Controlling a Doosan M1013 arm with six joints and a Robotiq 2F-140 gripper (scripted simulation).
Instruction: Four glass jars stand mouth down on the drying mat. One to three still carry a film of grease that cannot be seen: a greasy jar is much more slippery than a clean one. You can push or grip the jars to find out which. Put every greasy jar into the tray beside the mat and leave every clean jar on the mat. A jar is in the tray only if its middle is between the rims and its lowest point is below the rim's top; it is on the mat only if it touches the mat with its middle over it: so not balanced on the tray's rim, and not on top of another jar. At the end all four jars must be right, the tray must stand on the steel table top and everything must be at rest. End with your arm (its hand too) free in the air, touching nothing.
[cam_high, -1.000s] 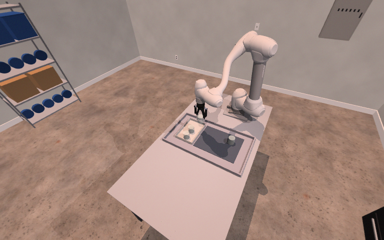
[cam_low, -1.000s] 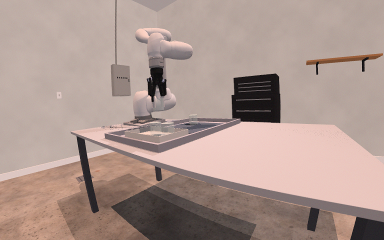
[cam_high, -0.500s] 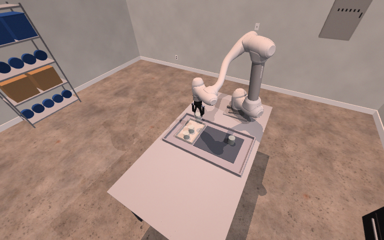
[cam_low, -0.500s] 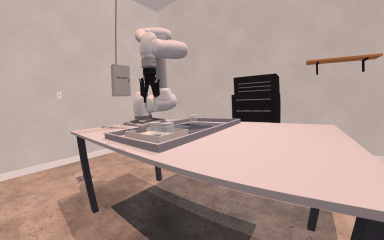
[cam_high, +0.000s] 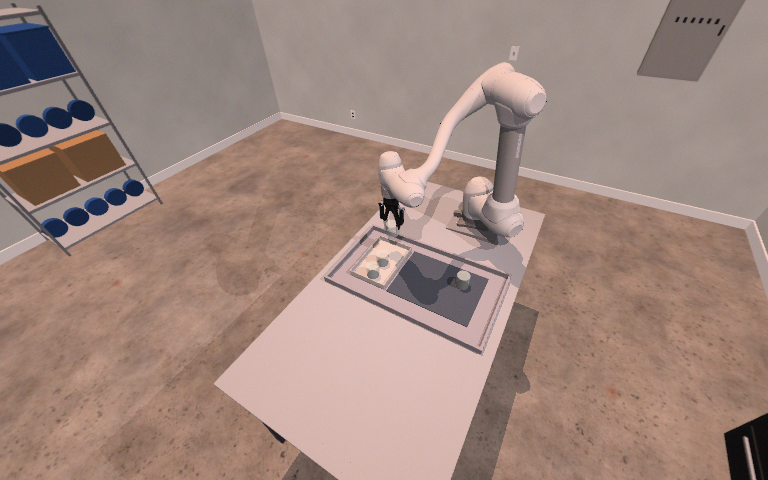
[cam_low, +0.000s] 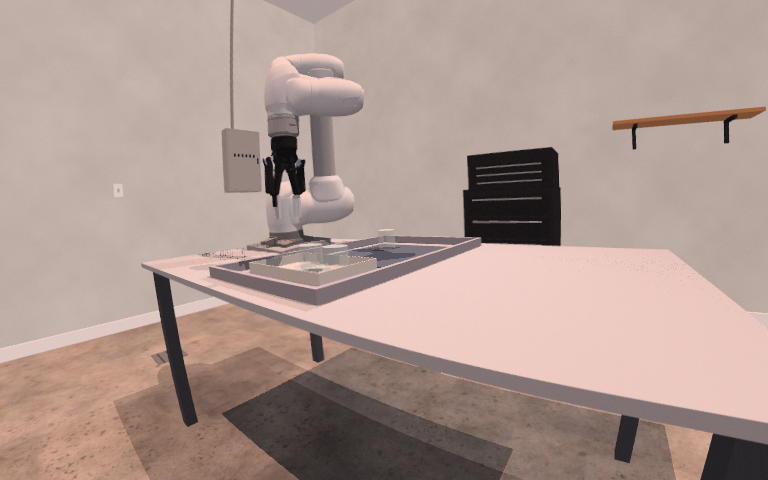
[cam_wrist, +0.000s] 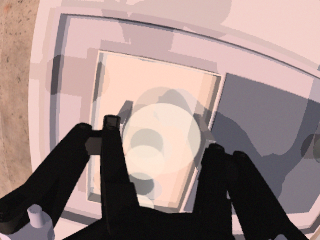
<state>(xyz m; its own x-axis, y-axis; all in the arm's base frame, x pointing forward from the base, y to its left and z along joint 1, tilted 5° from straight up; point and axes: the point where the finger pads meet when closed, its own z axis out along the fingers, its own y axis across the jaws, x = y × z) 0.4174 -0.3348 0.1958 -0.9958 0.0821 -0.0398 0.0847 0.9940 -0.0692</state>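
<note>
Jar between jaws; tray below.

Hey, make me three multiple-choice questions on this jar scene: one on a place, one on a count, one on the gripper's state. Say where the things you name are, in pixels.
1. Where is the tray (cam_high: 357, 275) (cam_low: 288, 275) (cam_wrist: 93, 125)?
A) On the floor
B) On the wall shelf
C) Beside the dark mat (cam_high: 475, 308) (cam_low: 419, 250)

2. How many jars stand in the tray?
A) None
B) Two
C) Four

3. What is the gripper (cam_high: 391, 225) (cam_low: 286, 204) (cam_wrist: 161, 119) doing?
A) Holding a jar (cam_high: 390, 228) (cam_low: 287, 210) (cam_wrist: 170, 125) in the air
B) Hanging wide open with nothing in it
C) Pressing on the mat

1 C: the top view shows them side by side.
2 B: the top view shows two inside its rims.
3 A: the glass sits between the fingers, above the table.
</note>
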